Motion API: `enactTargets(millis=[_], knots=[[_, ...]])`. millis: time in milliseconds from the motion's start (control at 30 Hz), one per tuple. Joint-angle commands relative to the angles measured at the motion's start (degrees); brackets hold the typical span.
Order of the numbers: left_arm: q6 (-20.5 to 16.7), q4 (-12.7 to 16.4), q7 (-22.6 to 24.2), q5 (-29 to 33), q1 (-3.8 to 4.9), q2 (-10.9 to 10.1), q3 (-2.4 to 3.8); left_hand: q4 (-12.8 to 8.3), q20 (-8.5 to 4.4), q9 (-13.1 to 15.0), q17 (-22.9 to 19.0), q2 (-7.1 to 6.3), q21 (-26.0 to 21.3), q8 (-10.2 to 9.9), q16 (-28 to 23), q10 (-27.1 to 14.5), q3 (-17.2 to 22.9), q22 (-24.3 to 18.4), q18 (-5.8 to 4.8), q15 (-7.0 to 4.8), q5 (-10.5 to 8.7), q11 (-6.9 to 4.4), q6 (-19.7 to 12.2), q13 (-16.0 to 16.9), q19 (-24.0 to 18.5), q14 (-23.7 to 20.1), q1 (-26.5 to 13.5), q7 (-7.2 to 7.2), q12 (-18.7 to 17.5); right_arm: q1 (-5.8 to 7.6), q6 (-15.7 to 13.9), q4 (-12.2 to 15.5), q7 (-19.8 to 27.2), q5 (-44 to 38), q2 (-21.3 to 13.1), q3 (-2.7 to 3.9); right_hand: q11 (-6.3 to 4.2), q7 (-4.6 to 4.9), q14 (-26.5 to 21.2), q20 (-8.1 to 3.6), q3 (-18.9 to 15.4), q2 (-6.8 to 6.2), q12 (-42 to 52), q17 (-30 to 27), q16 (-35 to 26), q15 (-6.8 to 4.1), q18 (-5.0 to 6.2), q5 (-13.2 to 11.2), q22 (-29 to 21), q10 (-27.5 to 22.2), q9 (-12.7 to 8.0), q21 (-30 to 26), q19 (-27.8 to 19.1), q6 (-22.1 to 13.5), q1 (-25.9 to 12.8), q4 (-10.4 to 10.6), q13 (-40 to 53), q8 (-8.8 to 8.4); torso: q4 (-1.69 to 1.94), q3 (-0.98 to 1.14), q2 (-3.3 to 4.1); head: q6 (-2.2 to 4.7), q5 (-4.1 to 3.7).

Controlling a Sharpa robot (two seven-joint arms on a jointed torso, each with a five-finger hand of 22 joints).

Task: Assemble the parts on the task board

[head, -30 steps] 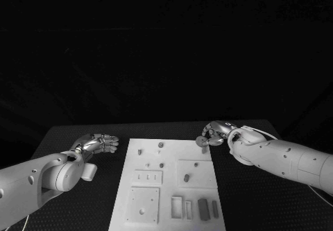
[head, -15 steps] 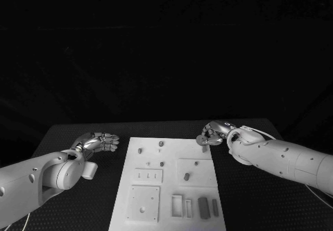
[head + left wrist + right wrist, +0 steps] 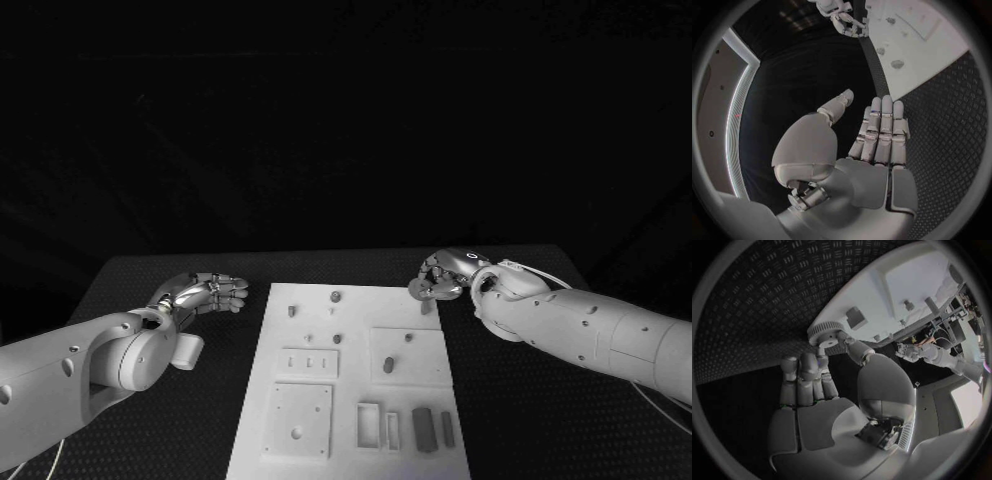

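right robot hand [image 3: 440,277]: pinching a small toothed gear [image 3: 823,331] between fingertips, held over the far right corner of the task board [image 3: 346,425]; in the right wrist view the gear hangs just off the board's edge.
left robot hand [image 3: 206,294]: holds nothing, fingers straight and side by side with the thumb apart, hovering over the counter [image 3: 173,272] just beside the board's left edge.
task board: white plate in the middle of the black counter, with several grey parts on its surface and small pegs toward the far end.
step in hand: by my judgement, bringing the gear to a seat near the far right corner; it is not yet seated.
risk, grip: the pinch looks shallow, so the gear could tip or slip and roll off onto the counter.
risk, alignment: if it comes down tilted or off-centre, it may jam or ride on the board surface.
risk, board: nothing steadies the board, so a hard push could shift it.
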Motion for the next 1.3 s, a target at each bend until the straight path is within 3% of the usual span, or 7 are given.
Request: enactTargets(millis=[33, 300, 500, 667, 800, 1000, 1300], knots=[[0.24, 0.09, 0.61, -0.13, 0.03, 0.04, 0.05, 0.18, -0.12, 0.06, 0.07, -0.1, 0.31, -0.19, -0.01, -0.04, 0.07, 1.24, 0.77, 0.24, -0.18, 0.06, -0.23, 0.09, -0.42, -0.27, -0.2, -0.17, -0.27, -0.82, 2.14, -0.27, -0.6, -3.19, -0.03, -0.44, -0.61, 1.02, -0.04, -0.11, 1.52, -0.07, 0.24, 0.06, -0.2, -0.36, 2.68, -0.32, 0.12, 0.03, 0.17, -0.2, 0.42, 1.46, 1.67, -0.19, -0.07, 0.48, 0.01, 0.0, -0.03, -0.08, 0.0], [0.17, 0.18, 0.59, -0.13, 0.03, -0.06, 0.05, 0.18, -0.12, 0.07, 0.07, -0.09, 0.31, -0.21, -0.01, -0.05, 0.07, 1.24, 0.77, 0.24, -0.17, 0.06, -0.24, 0.11, -0.43, -0.28, -0.21, -0.17, -0.28, -0.85, 1.97, -0.13, -0.5, -4.19, -0.16, -0.45, -0.48, 1.13, -0.09, 0.03, 3.6, -1.39, 0.22, 0.12, -0.3, -0.25, 2.68, 0.53, 0.36, -0.03, -0.14, -0.22, 0.37, 1.18, 3.34, -0.5, -0.09, 0.28, -0.09, 0.02, -0.03, -0.13, 0.02], [0.14, 0.26, 0.55, -0.13, 0.04, -0.11, 0.05, 0.18, -0.12, 0.09, 0.07, -0.09, 0.31, -0.22, -0.01, -0.05, 0.07, 1.24, 0.77, 0.24, -0.17, 0.06, -0.25, 0.12, -0.44, -0.28, -0.21, -0.17, -0.28, -0.86, 1.31, -0.11, -0.22, -4.57, -0.1, -0.46, -0.45, 1.16, -0.09, 0.08, 4.11, -1.5, 0.28, 0.17, -0.32, -0.21, 2.68, 0.91, 0.45, -0.01, -0.2, -0.25, 0.41, 1.3, 4.29, -0.4, -0.08, 0.36, -0.06, 0.01, 0.0, 0.01, -0.07], [0.09, 0.31, 0.55, -0.13, 0.04, -0.16, 0.05, 0.18, -0.12, 0.1, 0.07, -0.1, 0.32, -0.22, -0.02, -0.06, 0.06, 1.24, 0.77, 0.24, -0.18, 0.06, -0.25, 0.13, -0.44, -0.28, -0.22, -0.16, -0.28, -0.86, -1.2, 0.0, -0.05, -5.54, 0.03, -0.46, -0.72, 0.86, 0.08, 0.17, 4.58, -1.14, 0.36, 0.25, -0.24, -0.44, 2.68, 1.98, 0.57, 0.33, -0.03, -0.19, 0.65, 2.41, 4.2, -0.16, -0.12, 0.98, -0.04, -0.01, 0.0, 0.03, -0.19], [0.11, 0.4, 0.58, -0.13, 0.04, -0.17, 0.05, 0.19, -0.12, 0.11, 0.08, -0.1, 0.32, -0.22, -0.02, -0.06, 0.06, 1.24, 0.77, 0.24, -0.18, 0.06, -0.25, 0.14, -0.45, -0.28, -0.23, -0.16, -0.28, -0.85, -3.02, 0.22, -0.18, -6.26, 0.28, -0.45, -1.28, 0.27, 0.69, 0.08, 4.74, -1.03, 0.29, 0.27, -0.22, -0.94, 2.68, 4.71, 0.68, 1.21, 0.27, -0.1, 1.3, 4.09, 3.25, 0.13, -0.3, 1.89, -0.04, -0.02, -0.02, 0.07, -0.21], [0.03, 0.35, 0.61, -0.13, 0.04, -0.14, 0.05, 0.19, -0.12, 0.12, 0.08, -0.1, 0.32, -0.23, -0.02, -0.06, 0.06, 1.24, 0.77, 0.24, -0.18, 0.06, -0.25, 0.15, -0.45, -0.28, -0.24, -0.16, -0.29, -0.83, -6.47, 0.77, -1.53, -8.36, 0.8, -0.43, -1.73, -0.18, 1.3, -0.23, 4.64, -1.15, -0.02, 0.24, -0.45, -1.37, 2.68, 6.68, 0.69, 2.11, 0.38, -0.21, 1.97, 5.08, 2.29, 0.53, -0.46, 2.36, 0.07, -0.09, -0.01, 0.19, -0.2], [-0.05, 0.42, 0.63, -0.13, 0.04, -0.14, 0.05, 0.19, -0.11, 0.15, 0.08, -0.1, 0.32, -0.24, -0.03, -0.07, 0.06, 1.23, 0.77, 0.25, -0.17, 0.06, -0.26, 0.17, -0.47, -0.29, -0.25, -0.16, -0.29, 0.3, -8.19, 2.46, -2.91, -11.15, 1.65, -0.4, -1.92, -0.37, 1.47, -0.41, 4.86, -1.54, -0.17, 0.36, -0.47, -1.54, 2.68, 6.46, 0.7, 2.55, 0.43, -0.28, 2.31, 5.57, 2.15, 0.9, -0.49, 2.56, 0.05, -0.12, -0.01, 0.41, 0.01]])
